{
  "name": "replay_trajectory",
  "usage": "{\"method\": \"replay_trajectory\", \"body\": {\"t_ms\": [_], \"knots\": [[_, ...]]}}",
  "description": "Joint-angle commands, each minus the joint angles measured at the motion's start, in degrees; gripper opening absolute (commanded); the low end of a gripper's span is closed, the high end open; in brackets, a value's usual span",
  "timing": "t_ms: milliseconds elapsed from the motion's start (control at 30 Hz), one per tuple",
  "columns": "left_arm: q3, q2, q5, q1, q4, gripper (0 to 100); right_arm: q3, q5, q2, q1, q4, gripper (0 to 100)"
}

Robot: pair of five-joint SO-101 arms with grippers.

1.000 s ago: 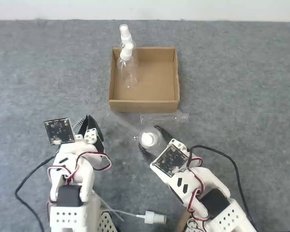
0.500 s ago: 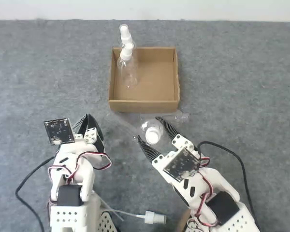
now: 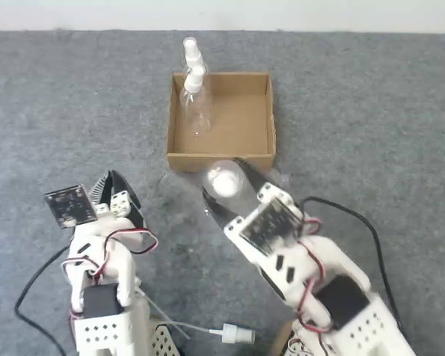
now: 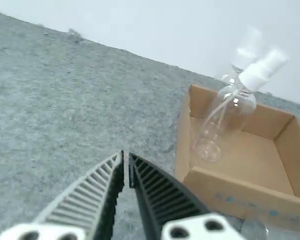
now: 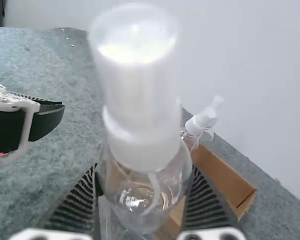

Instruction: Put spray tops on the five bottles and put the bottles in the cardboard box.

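**Placing a capped bottle, ordered from the arm bases outward.**

A loose spray top (image 3: 233,334) lies on the grey carpeted table (image 3: 371,111) between the two bases, not yet fitted to any bottle. The left gripper (image 4: 126,157) hangs low over the carpet, well apart from the box. Its fingers are pressed together on nothing.

The right gripper (image 3: 224,183) is clenched on the body of a clear bottle (image 5: 142,150). The bottle carries its spray top under a translucent cap, is roughly upright, and hangs in the air just before the front wall of the cardboard box (image 3: 221,160). A faint clear shape (image 3: 280,179), probably another bottle, lies on the carpet below it, just before that wall.

Inside the box, a capped bottle (image 3: 196,110) leans in the far left corner. A second capped bottle (image 3: 190,49) stands just behind it in the same corner.

The step in hand appears to be carrying the held bottle over the front wall and setting it down inside.

- **Approach:** The bottle's base should be raised clear of the wall's top edge before any forward travel, since clipping the edge would push the light box away.
- **Placement:** The bare floor to the right of the leaning bottle is the safer target, because contact would likely topple that bottle.
- **Grip:** The grip should remain firm, as the smooth, round body may twist between the ribbed pads.
- **Release:** The fingers should open only once the base bears on the box floor, then withdraw straight up past the cap.
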Motion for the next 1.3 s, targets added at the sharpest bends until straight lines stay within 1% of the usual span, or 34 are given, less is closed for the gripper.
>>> {"method": "replay_trajectory", "body": {"t_ms": [0, 533, 867, 1033, 1067, 1200, 1267], "knots": [[-0.75, -0.79, -0.44, -1.41, -1.93, 1, -8.44, -0.18, 10.51, 0.66, -3.56, 0.6], [-0.75, -0.79, -0.44, -1.41, -1.93, 1, -24.53, -0.26, 41.27, 0.75, -15.87, 0.6], [-0.75, -0.79, -0.53, -1.41, -1.85, 1, -37.36, -0.79, 57.10, 4.35, -16.40, 0.6], [-0.75, -0.79, -0.53, -1.41, -1.85, 1, -41.76, -0.88, 63.34, 4.26, -16.48, 0.6], [-0.75, -0.79, -0.53, -1.41, -1.85, 1, -42.46, -1.58, 64.31, 4.26, -16.48, 0.6], [-0.75, -0.79, -0.53, -1.41, -1.76, 1, -45.54, -9.14, 67.91, 4.97, -16.48, 0.6], [-0.75, -0.79, -0.62, -1.41, -1.76, 1, -46.95, -11.52, 69.76, 5.58, -16.48, 0.6]]}}
